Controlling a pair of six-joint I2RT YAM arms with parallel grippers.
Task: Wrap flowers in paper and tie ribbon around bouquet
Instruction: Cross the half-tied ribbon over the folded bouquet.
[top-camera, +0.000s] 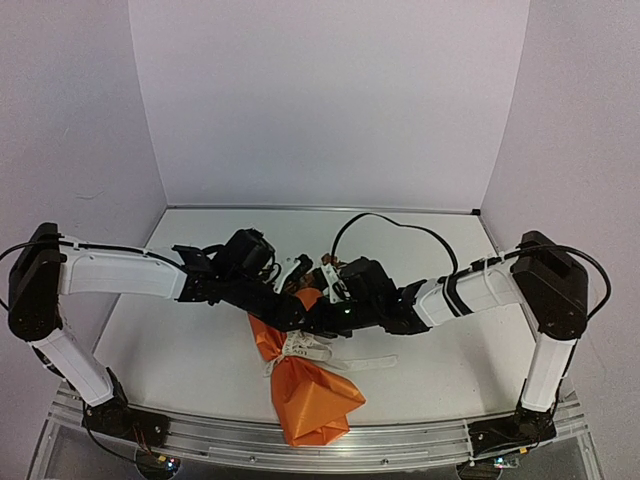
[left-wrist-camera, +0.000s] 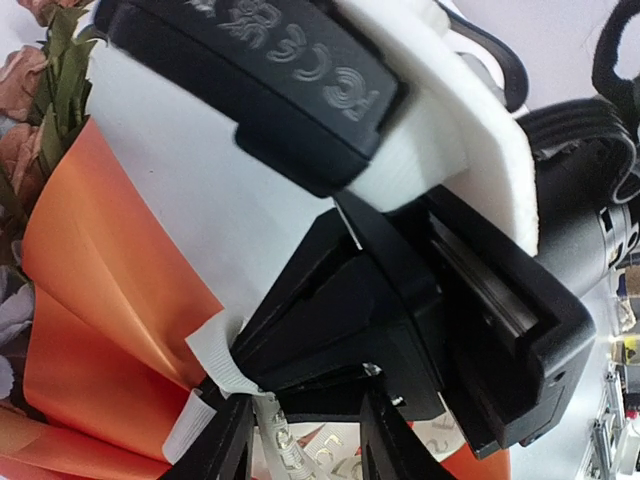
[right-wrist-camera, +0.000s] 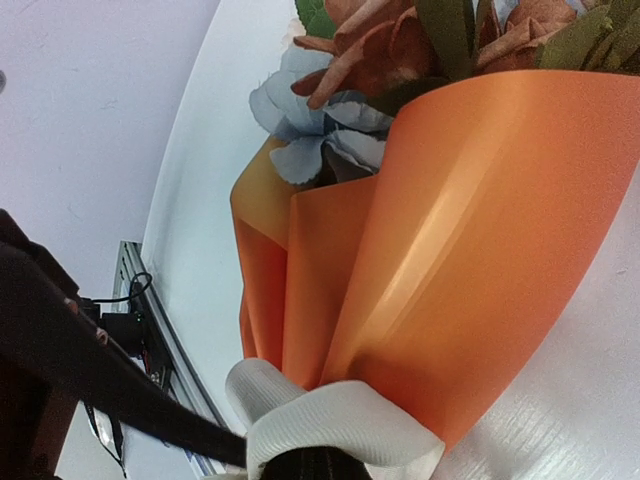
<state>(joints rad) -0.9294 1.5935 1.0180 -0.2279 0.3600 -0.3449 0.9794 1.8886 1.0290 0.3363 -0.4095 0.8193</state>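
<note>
ok so from the top cam, the left arm (top-camera: 120, 275) and the right arm (top-camera: 480, 285) both reach in and meet around the middle of the table (top-camera: 180, 340). It's too much of a black tangle there to read either pincer from up here. The bouquet (top-camera: 310, 400) lies flat under them, running from the middle down toward 6 o'clock, with its upper end buried under the arms. The ribbon (top-camera: 300, 348) is wrapped round it about halfway along, and one loose tail lies on the table out toward 3 o'clock. Left wrist cam: the left gripper (left-wrist-camera: 305, 445) sits at 6 o'clock with its two fingers apart, and a strand of ribbon stands in the gap without being squeezed. Just above it the right gripper (left-wrist-camera: 240, 372) comes in from 3 o'clock, tip closed and pinching a bit of the ribbon right against the paper (left-wrist-camera: 110, 300). The flowers (left-wrist-camera: 30, 90) peek in at 10 o'clock. Right wrist cam: the orange cone fills the frame, with rust and pale blue heads plus green leaves sticking out at 12 o'clock. A fat white loop of ribbon hugs the narrow end at 6 o'clock, right where the fingertips are, and those are mostly out of frame.
</note>
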